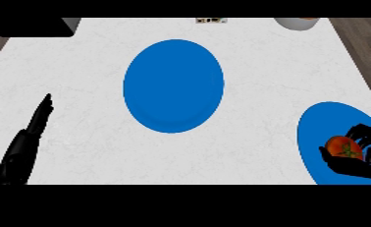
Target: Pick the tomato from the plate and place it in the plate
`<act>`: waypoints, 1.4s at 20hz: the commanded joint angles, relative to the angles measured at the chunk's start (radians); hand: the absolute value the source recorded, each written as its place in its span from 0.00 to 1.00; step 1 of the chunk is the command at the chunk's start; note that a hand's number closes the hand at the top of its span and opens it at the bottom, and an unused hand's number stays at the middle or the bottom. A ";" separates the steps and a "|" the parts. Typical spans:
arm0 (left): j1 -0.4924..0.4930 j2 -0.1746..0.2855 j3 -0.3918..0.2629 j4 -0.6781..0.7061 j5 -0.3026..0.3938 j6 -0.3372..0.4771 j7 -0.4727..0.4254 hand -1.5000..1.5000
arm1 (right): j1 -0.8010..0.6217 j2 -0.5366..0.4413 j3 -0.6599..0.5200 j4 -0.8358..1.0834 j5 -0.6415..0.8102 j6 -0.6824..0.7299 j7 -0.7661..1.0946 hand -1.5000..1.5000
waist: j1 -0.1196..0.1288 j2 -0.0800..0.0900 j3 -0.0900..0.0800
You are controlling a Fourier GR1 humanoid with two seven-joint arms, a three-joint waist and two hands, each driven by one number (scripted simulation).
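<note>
A red tomato (343,148) with a green stem lies on the blue plate (313,131) at the right edge of the head view. My right hand (354,166) is over that plate, its fingers and thumb curled round the tomato from the right and below. A second, larger blue plate (173,85) sits bare in the middle of the white counter. My left hand (32,128) rests at the lower left with its fingers straight, pointing up and away, far from both plates.
A white bowl (296,23) stands at the counter's far right edge. A small dark item (211,20) lies at the far edge, centre. A dark block (36,27) covers the far left corner. Wooden floor (355,34) shows beyond the right edge.
</note>
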 commanded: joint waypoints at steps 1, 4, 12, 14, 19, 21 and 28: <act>0.000 -0.008 -0.008 0.030 -0.015 0.007 -0.017 0.50 | 0.037 0.100 0.088 -0.195 0.203 -0.113 0.264 1.00 | -0.011 0.002 0.005; 0.010 -0.011 -0.014 -0.026 -0.011 0.002 0.013 0.50 | 0.043 0.114 0.139 -0.382 0.343 -0.117 0.388 1.00 | 0.004 0.000 0.009; -0.025 -0.008 -0.002 -0.014 -0.008 -0.002 0.029 0.50 | -0.048 0.180 0.426 -0.801 0.583 0.022 0.513 1.00 | 0.016 0.003 0.010; 0.001 -0.028 -0.026 0.049 -0.037 0.007 -0.045 0.50 | -0.096 0.213 0.540 -0.799 0.649 0.067 0.537 1.00 | 0.019 0.007 0.010; -0.028 -0.027 -0.024 0.037 -0.042 0.000 -0.019 0.50 | -0.340 0.345 0.694 -0.781 0.721 0.267 0.674 1.00 | 0.023 0.008 0.012; -0.035 -0.036 -0.027 -0.017 -0.042 0.009 0.034 0.50 | -0.455 0.374 0.735 -0.649 0.708 0.225 0.727 1.00 | 0.030 0.009 0.013; -0.082 -0.017 -0.014 -0.021 -0.026 -0.031 0.078 0.50 | -0.755 0.378 0.724 -0.302 0.538 0.021 0.913 1.00 | 0.038 0.011 0.014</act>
